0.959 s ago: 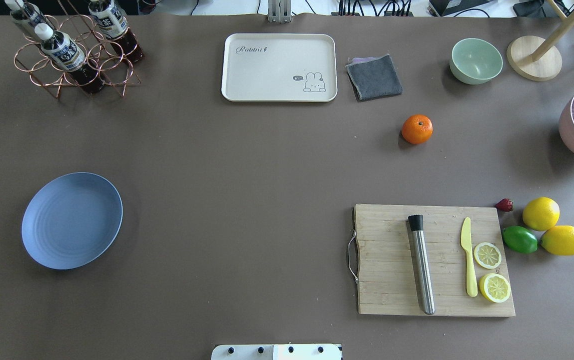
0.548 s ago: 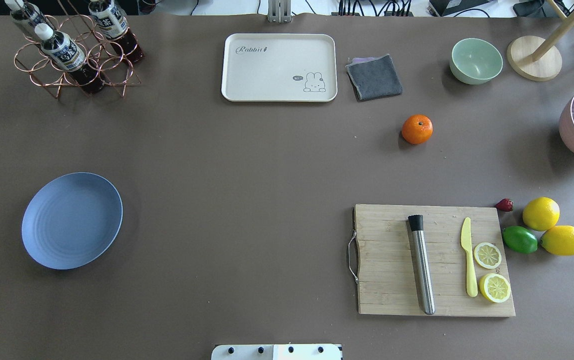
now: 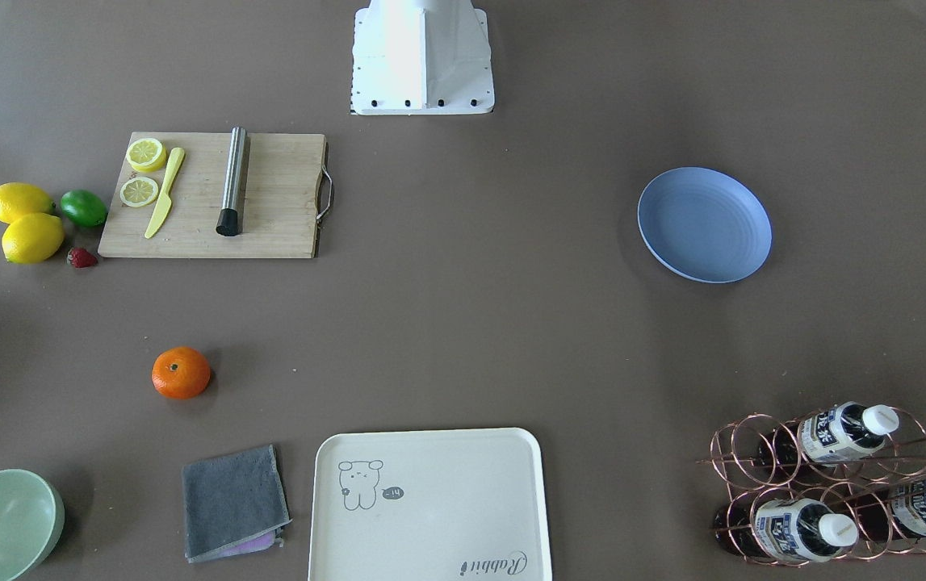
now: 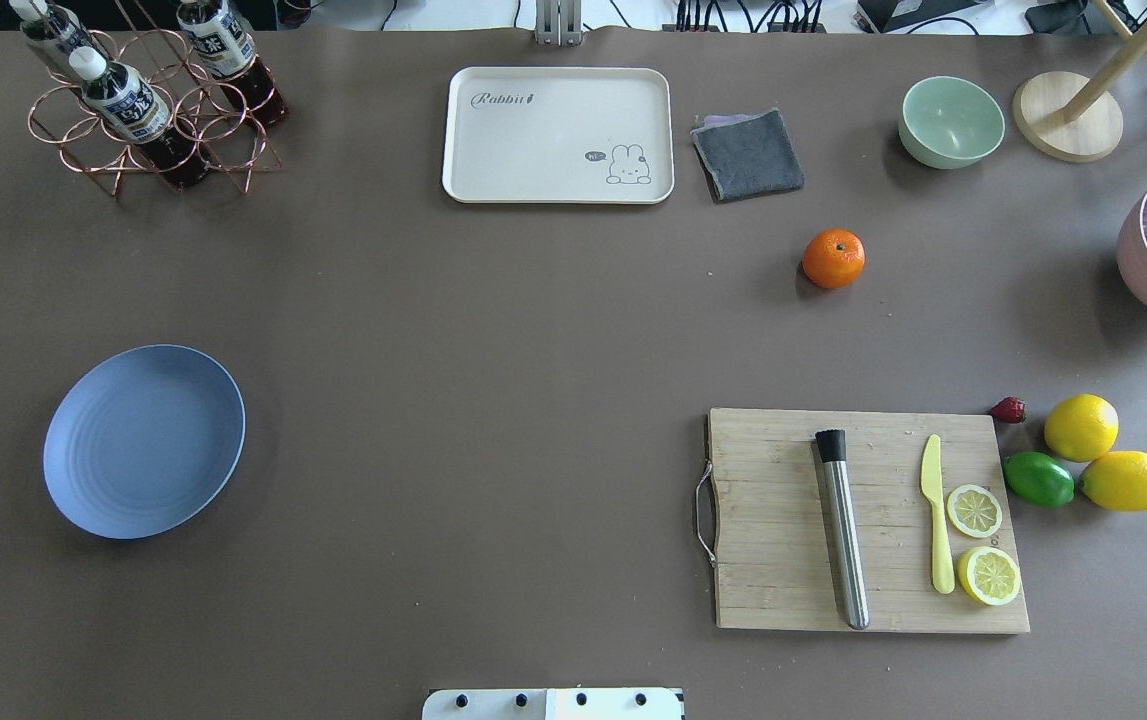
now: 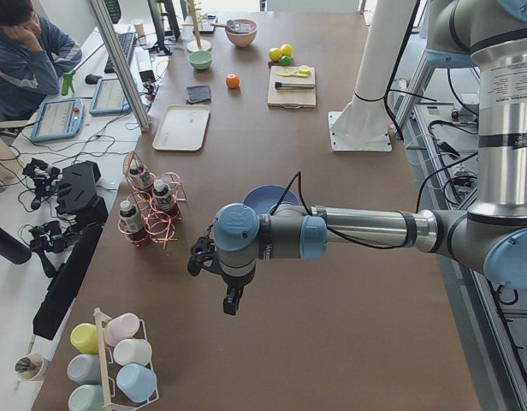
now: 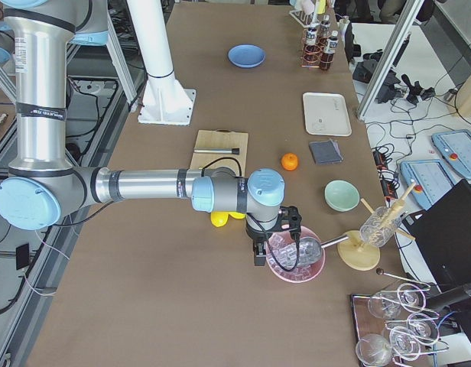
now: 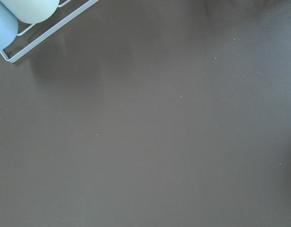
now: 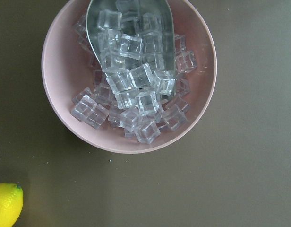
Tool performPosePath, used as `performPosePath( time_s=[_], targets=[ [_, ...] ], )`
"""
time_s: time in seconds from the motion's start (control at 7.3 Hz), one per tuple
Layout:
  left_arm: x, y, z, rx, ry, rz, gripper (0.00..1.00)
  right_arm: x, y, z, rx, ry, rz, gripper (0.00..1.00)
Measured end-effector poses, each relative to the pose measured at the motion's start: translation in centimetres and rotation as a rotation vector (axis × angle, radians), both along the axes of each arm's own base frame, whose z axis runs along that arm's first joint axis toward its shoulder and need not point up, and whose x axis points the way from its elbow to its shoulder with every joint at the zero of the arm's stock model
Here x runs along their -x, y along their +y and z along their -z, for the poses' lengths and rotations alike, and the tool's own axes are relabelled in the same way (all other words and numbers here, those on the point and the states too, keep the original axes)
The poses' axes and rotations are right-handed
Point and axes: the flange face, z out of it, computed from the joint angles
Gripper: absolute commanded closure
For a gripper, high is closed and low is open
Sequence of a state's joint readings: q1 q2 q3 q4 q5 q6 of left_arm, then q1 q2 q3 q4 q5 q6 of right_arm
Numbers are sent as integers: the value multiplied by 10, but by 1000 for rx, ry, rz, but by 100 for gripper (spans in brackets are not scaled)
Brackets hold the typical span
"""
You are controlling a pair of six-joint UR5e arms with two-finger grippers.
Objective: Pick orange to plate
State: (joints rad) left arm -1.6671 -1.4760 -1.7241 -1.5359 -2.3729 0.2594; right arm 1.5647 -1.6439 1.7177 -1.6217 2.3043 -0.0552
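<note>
— Locating the orange [image 4: 833, 258]: where do you find it?
— Toward the counter's far edge, right half, near the grey cloth [image 4: 748, 154]. The plate [image 4: 143, 441] lies by the left edge, well apart.
— End effectors?
— The right end effector [image 6: 258, 256] hangs over the ice bowl [image 6: 322, 256], the left end effector [image 5: 231, 304] past the plate. Open or closed, I cannot tell. You should descend vertically and straddle the fruit's widest girth.

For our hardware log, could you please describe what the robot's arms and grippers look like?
The left arm and right arm are silver tubes joined by grey housings with round light-blue caps; a thin black cable runs along each forearm, and upper segments carry small printed labels. The left gripper and right gripper are black.
</note>
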Motion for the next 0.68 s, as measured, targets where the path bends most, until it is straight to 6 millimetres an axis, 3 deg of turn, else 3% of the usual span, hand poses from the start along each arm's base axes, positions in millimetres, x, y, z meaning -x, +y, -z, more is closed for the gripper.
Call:
performPosePath(
  time_s=[0.68],
  targets=[
    [3, -7, 14, -122, -12, 7, 2, -1, -5, 7, -37, -9, -2, 0]
  ],
)
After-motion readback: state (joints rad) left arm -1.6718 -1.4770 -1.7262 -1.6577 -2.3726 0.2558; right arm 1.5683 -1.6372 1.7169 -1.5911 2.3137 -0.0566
